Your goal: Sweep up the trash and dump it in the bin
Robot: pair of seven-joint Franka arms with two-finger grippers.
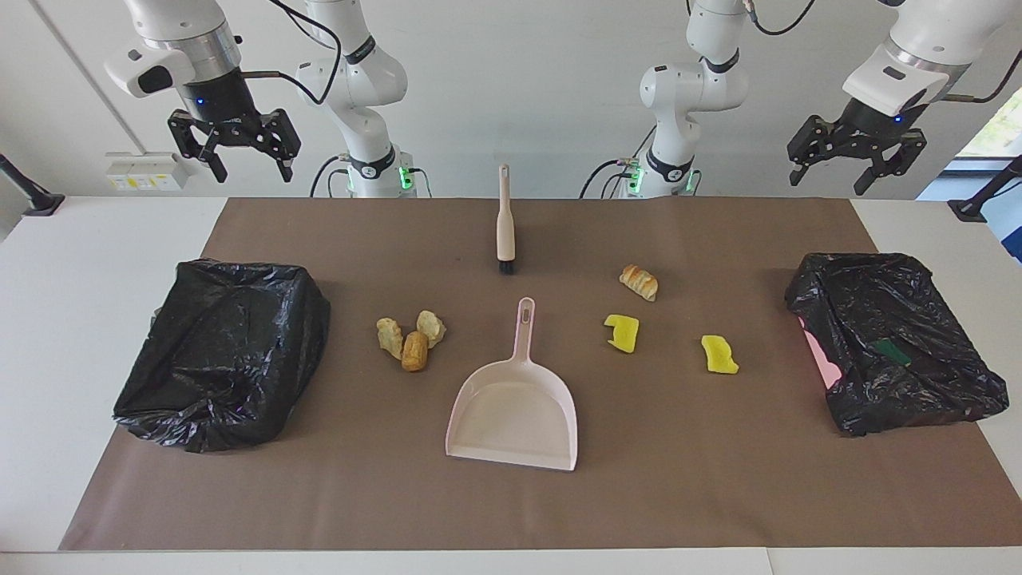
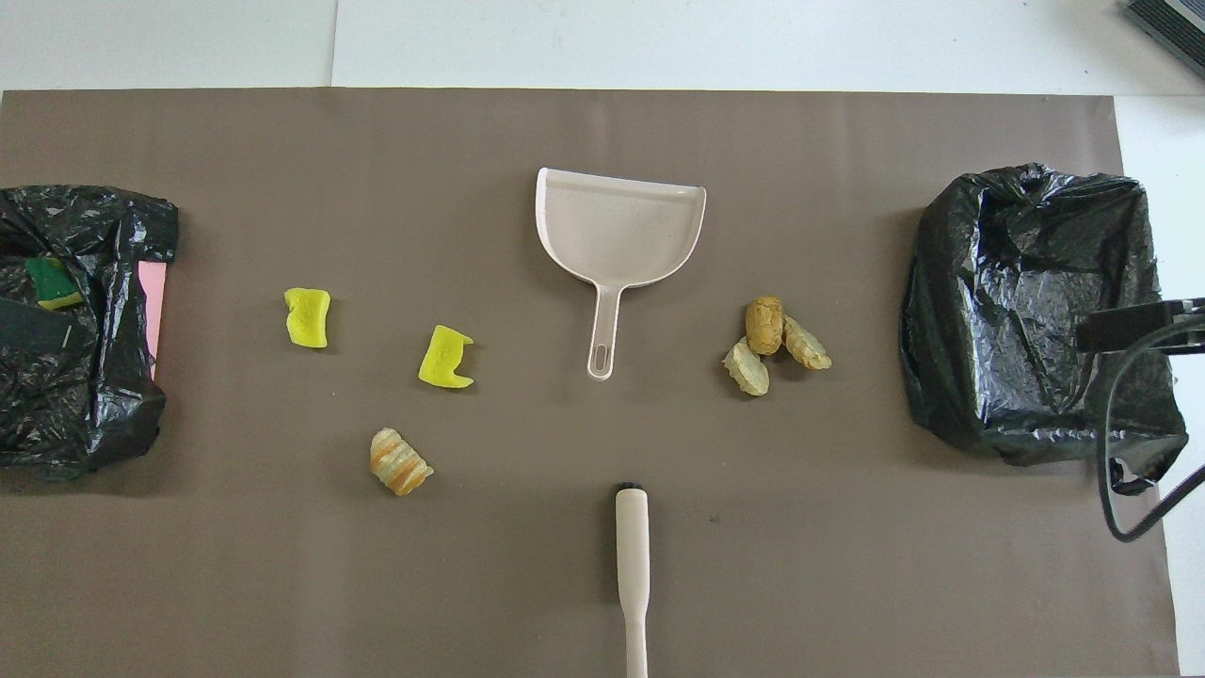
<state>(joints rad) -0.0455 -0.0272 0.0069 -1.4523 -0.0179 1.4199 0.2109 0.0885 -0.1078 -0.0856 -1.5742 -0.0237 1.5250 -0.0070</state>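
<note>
The trash lies on the brown mat as several scraps. Three tan lumpy chunks (image 1: 411, 339) (image 2: 772, 344) huddle toward the right arm's end. Toward the left arm's end lie a lone tan chunk (image 1: 639, 281) (image 2: 400, 461) and two yellow pieces (image 1: 623, 332) (image 1: 718, 354) (image 2: 445, 358) (image 2: 308, 317). A black-bagged bin (image 1: 223, 351) (image 2: 1026, 311) sits at the right arm's end. The pale pink dustpan (image 1: 515, 407) (image 2: 617, 226) lies mid-mat, and the beige brush (image 1: 505, 224) (image 2: 632, 556) lies nearer the robots. My right gripper (image 1: 251, 172) and left gripper (image 1: 830, 182) hang open, high over the table's two ends, holding nothing.
A second black-bagged bin (image 1: 862, 267) (image 2: 94, 226) stands at the left arm's end, with a pink wall showing and a green-and-yellow sponge (image 2: 47, 282) inside. The brown mat (image 1: 718, 495) covers most of the white table. A dark cable (image 2: 1120, 471) hangs over the right-end bin in the overhead view.
</note>
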